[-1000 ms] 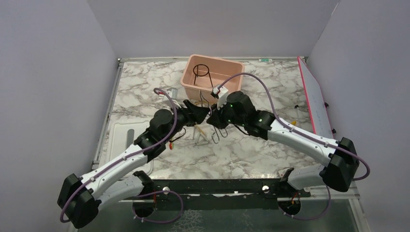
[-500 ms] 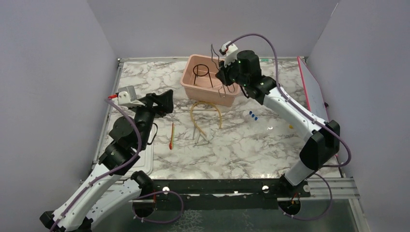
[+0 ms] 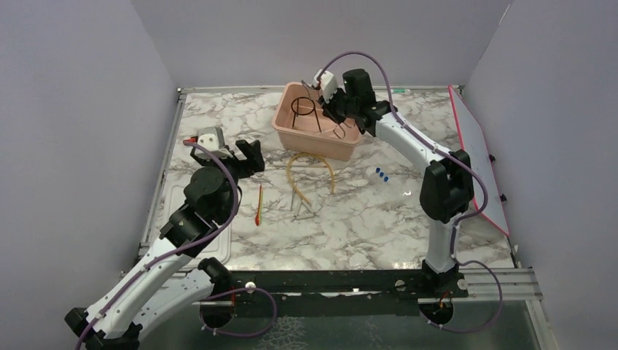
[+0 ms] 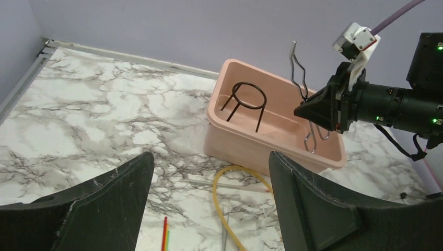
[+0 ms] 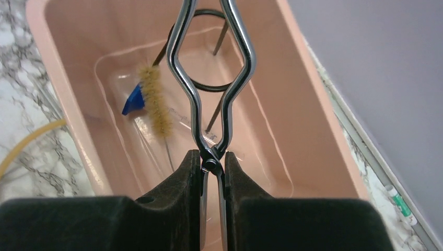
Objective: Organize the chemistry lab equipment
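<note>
My right gripper (image 3: 337, 109) is shut on the silver metal tongs (image 5: 211, 89) at their pivot and holds them over the pink tub (image 3: 351, 144). The tongs also show in the left wrist view (image 4: 307, 94). Inside the tub stand the black wire ring stand (image 3: 302, 109) and a tan bristle brush with a blue piece (image 5: 155, 99). On the table in front of the tub lie the curved tan rubber tube (image 3: 312, 166), a silver spatula (image 3: 301, 204), the thin red-orange rod (image 3: 259, 205) and tiny blue pieces (image 3: 381, 173). My left gripper (image 3: 246, 156) is open and empty, raised at the left.
A flat white lid (image 3: 182, 208) lies at the table's left edge under my left arm. A white board with a red edge (image 3: 477, 157) leans at the right side. Grey walls close in the back and sides.
My right gripper has carried the tongs from above the table's middle back over the pink tub. My left arm has drawn back to the left and lifted, its jaws open.
</note>
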You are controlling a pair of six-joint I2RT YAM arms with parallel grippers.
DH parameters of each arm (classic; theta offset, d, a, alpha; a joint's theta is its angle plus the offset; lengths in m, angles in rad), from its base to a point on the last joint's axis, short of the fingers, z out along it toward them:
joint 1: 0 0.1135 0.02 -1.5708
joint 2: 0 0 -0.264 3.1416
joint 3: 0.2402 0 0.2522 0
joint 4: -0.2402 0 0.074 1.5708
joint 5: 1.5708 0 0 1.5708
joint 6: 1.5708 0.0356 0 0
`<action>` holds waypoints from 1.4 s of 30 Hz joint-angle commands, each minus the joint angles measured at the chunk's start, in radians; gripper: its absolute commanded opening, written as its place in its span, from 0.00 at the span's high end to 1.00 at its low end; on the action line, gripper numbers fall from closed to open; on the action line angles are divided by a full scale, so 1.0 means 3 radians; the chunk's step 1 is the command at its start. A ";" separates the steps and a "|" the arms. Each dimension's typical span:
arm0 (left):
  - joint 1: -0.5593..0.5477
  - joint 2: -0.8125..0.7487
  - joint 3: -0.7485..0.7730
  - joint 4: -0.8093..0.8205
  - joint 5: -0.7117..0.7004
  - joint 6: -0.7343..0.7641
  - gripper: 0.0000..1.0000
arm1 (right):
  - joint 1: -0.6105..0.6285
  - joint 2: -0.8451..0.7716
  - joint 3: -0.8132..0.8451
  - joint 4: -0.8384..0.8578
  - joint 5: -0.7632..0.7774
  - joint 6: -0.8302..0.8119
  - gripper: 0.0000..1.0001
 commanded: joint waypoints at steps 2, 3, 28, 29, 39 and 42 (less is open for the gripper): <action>0.0011 0.0068 -0.0045 0.0105 -0.0173 0.0160 0.16 | 0.0017 0.0236 0.0130 -0.0167 -0.0165 -0.0481 0.97; 0.0015 0.0068 -0.0063 0.0116 -0.0177 0.0162 0.16 | 0.0017 0.0259 0.0111 -0.0170 -0.0193 -0.0497 0.97; 0.0036 0.0168 -0.0074 0.0070 -0.0164 0.0270 0.14 | 0.0018 0.0768 0.0550 -0.0945 -0.0806 -0.0652 0.66; 0.0037 0.0172 -0.0078 0.0074 -0.0165 0.0267 0.14 | 0.0020 0.0761 0.0570 -0.0957 -0.0833 -0.0640 0.65; 0.0042 0.0067 -0.0110 0.0108 -0.0166 0.0279 0.14 | 0.0020 0.0600 0.0733 -0.0997 -0.0739 -0.0363 0.61; 0.0042 0.0077 -0.0101 0.0081 -0.0119 0.0231 0.14 | 0.0022 0.0403 0.0657 -0.0817 -0.0602 -0.0101 0.61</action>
